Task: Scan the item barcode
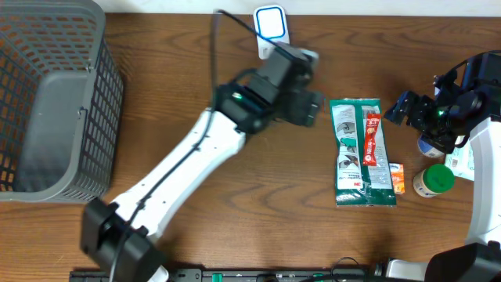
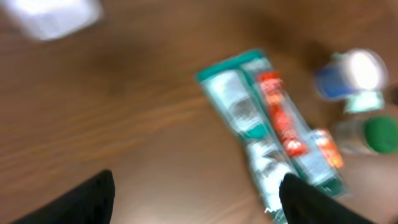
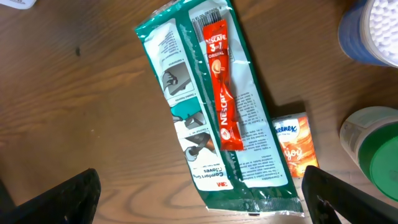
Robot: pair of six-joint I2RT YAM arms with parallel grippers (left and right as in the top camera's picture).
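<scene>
A green 3M gloves packet (image 1: 356,153) (image 3: 205,118) lies flat on the wooden table, right of centre. A red Nescafe stick (image 1: 373,141) (image 3: 221,87) rests on top of it. My left gripper (image 1: 311,106) (image 2: 196,199) hovers just left of the packet's top end, open and holding nothing; its view is blurred and shows the packet (image 2: 261,124) ahead. My right gripper (image 1: 403,110) (image 3: 199,199) hangs above the packet's right side, open wide, its fingers apart from the packet. A white scanner with a blue-lit frame (image 1: 270,23) stands at the back centre.
A grey mesh basket (image 1: 47,102) fills the far left. Right of the packet sit a small orange Kleenex pack (image 1: 398,178) (image 3: 295,140), a green-lidded jar (image 1: 434,180) (image 3: 373,155) and a blue-rimmed tub (image 3: 370,31). A black cable (image 1: 227,17) runs along my left arm.
</scene>
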